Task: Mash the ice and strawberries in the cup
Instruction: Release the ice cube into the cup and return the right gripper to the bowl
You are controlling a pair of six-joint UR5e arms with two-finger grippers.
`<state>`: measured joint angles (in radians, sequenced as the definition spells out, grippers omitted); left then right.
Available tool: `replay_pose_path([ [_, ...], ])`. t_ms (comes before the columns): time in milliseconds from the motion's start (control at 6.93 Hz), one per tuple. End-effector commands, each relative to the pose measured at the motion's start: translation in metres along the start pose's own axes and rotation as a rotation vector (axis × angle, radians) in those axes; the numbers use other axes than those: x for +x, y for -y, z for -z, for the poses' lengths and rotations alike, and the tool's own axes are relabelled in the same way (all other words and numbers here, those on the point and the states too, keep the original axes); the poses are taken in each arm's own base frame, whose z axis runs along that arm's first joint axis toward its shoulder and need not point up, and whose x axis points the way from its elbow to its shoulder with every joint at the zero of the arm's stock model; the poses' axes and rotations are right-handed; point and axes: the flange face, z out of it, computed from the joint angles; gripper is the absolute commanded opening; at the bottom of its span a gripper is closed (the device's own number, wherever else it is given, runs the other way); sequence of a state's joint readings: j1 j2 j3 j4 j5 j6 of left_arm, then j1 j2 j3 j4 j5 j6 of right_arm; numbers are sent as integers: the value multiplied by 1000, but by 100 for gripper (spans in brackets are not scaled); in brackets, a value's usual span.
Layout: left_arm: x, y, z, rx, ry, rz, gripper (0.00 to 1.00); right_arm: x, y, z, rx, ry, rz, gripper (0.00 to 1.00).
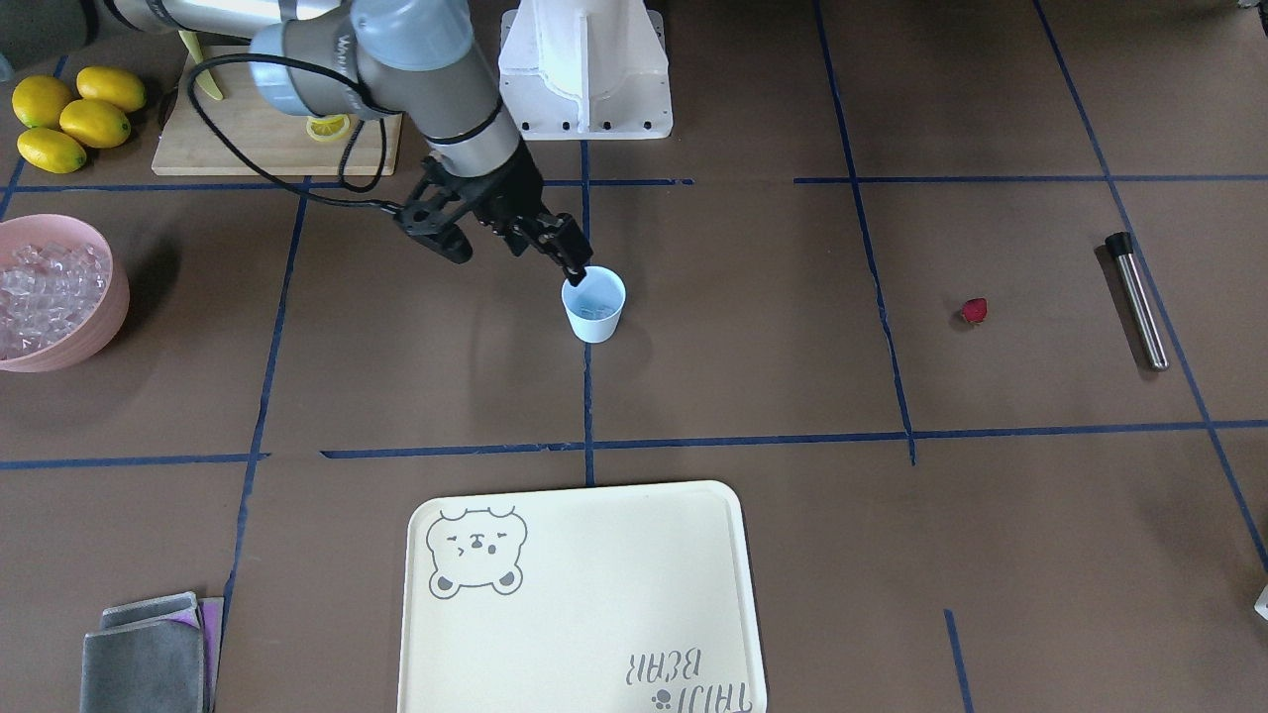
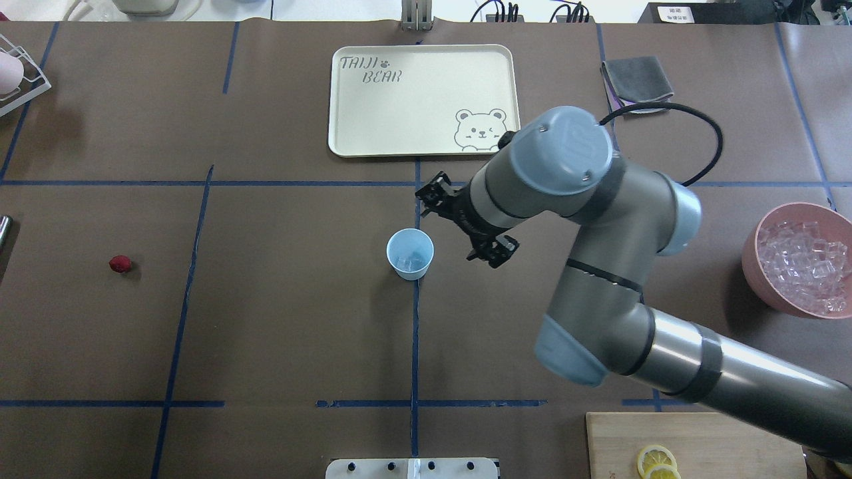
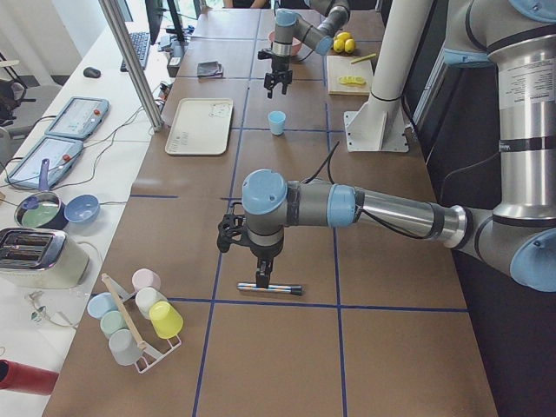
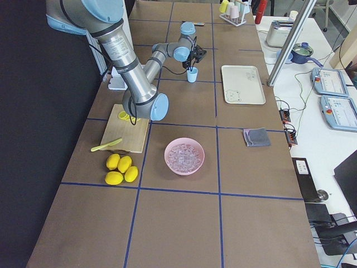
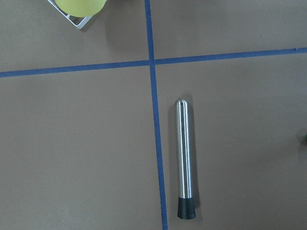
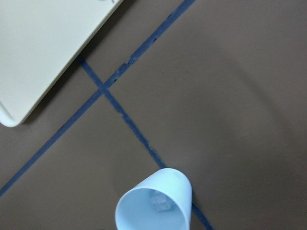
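The pale-blue cup (image 1: 594, 309) stands upright at the table's middle, with a few clear ice cubes (image 2: 411, 261) inside; it also shows in the right wrist view (image 6: 153, 206). My right gripper (image 1: 520, 253) is open and empty, hovering just beside and above the cup's rim. The small dark-red strawberry (image 1: 975, 311) lies alone on the table far from the cup, on the robot's left side (image 2: 120, 264). My left gripper (image 3: 261, 276) hangs over a steel muddler (image 5: 185, 158); I cannot tell whether it is open or shut.
A pink bowl (image 1: 94, 332) full of ice sits on the robot's right. Lemons (image 1: 69, 119) and a wooden cutting board (image 1: 258, 144) lie near the robot's base. A cream bear tray (image 1: 584, 614) and a grey cloth (image 1: 149, 654) lie across the table.
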<state>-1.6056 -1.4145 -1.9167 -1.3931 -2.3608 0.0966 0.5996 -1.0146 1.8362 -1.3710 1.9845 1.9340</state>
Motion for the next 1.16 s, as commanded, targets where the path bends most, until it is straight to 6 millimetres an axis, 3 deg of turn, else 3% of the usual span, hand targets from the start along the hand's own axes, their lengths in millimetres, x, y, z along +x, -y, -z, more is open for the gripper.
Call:
replay_pose_path([
  [0,-3,-5,-3,-6,-1,8,100,110,98,79,-20,-51,167,99],
  [289,-3,-5,-3,-6,-1,8,100,234,166,119,26,-168,423,99],
  [433,-3,-5,-3,-6,-1,8,100,278,195,126,28,-234,566,99],
  [866,-4,-5,-4,-9,-1,10,100,369,267,127,8,-397,829,99],
  [1011,-6,-5,-6,-12,-1,12,100,384,280,117,-3,-438,849,99],
])
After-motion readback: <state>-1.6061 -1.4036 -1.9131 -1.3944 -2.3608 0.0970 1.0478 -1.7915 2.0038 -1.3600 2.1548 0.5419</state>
